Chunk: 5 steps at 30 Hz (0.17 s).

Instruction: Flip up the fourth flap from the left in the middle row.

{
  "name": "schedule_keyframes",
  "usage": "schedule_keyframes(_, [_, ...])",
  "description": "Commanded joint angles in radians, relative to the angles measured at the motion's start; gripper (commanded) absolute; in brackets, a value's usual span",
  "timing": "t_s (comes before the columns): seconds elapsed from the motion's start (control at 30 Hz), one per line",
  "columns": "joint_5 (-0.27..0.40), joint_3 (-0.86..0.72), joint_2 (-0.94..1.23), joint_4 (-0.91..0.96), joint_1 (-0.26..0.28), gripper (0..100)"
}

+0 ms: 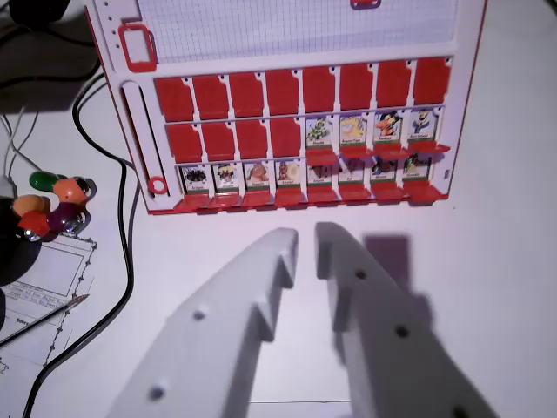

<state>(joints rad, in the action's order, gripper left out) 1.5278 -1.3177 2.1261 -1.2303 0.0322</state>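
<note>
1. On my wrist view's left I see a black cable (122,226) snaking down the white worktop (513,287), with a cluster of coloured beads (50,207) just beside it.
2. Lower left, a pencil (43,320) lies on a printed sheet of paper (48,270).
3. The red-and-white game board (291,104) stands across the top of the view, its three rows of flaps facing me.
4. The top row (300,90) reads as all plain red, every flap up.
5. In the middle row, the four flaps on the left (235,139) are up and red; the four on the right (370,129) are down, showing picture cards.
6. The fourth flap (285,137) from the left in that middle row is up, touching nothing, just left of the first uncovered card.
7. The bottom row (305,174) shows picture cards all along.
8. My tool (306,244) hangs over bare worktop below the board, well short of its near edge, roughly under the fourth and fifth columns. Its two white fingers (270,261) are parted by a narrow gap, released, with nothing between them.
9. A dark shadow (392,261) falls to the right of the tool.
</note>
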Motion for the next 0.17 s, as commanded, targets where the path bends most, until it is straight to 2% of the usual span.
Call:
schedule_keyframes(0.0, [0.017, -0.023, 0.106, 0.031, -0.020, 2])
schedule_keyframes(0.13, [0.026, -0.075, 0.169, 0.026, -0.035, 2])
